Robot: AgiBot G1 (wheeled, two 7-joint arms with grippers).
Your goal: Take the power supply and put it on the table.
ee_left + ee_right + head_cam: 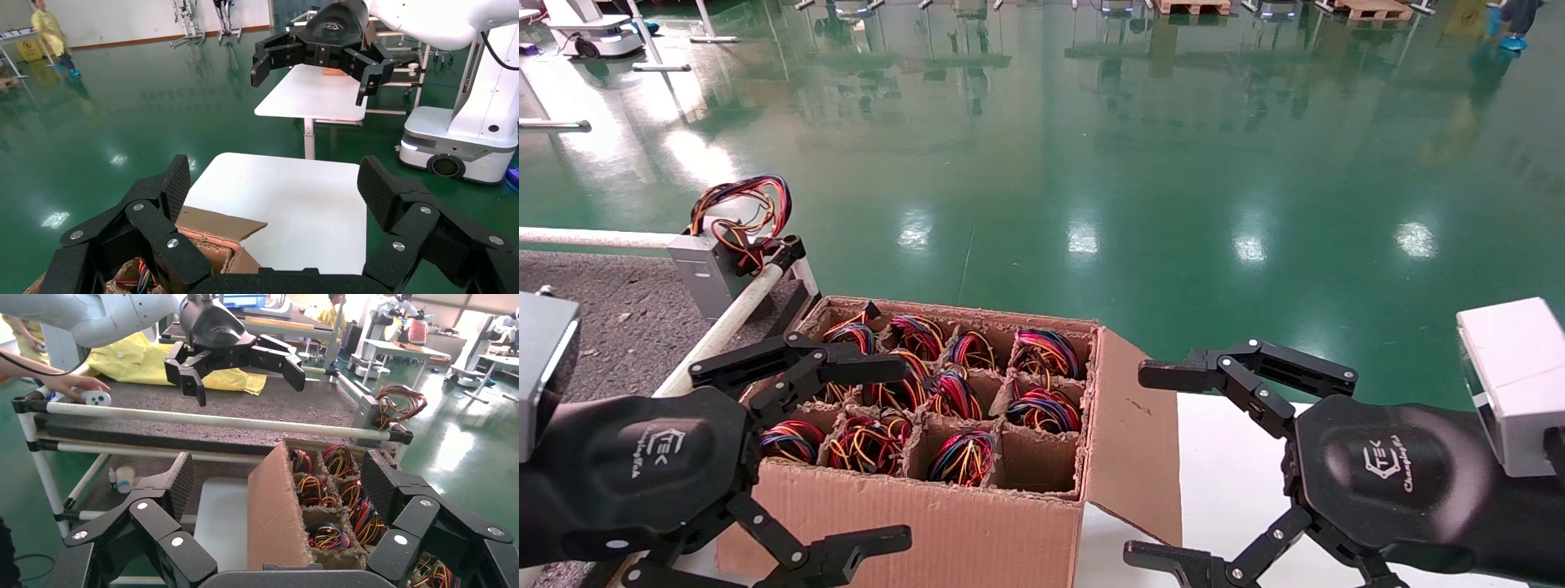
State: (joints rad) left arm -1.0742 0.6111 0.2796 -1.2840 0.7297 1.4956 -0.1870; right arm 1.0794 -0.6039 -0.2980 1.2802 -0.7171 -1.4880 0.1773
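Head view: power supply (708, 265) at table (617, 314) edge

You're looking at a glossy green floor (1140, 163) with bright overhead light glare across it. Wooden pallets (1369, 8) sit at the far edge in your head view. Your left wrist view shows a white pedestal table (312, 92), a white wall with a brown skirting strip (128, 18) behind it, and a person in yellow (49, 30) far off. Your right wrist view shows workbenches (404, 349) and more people in the back.
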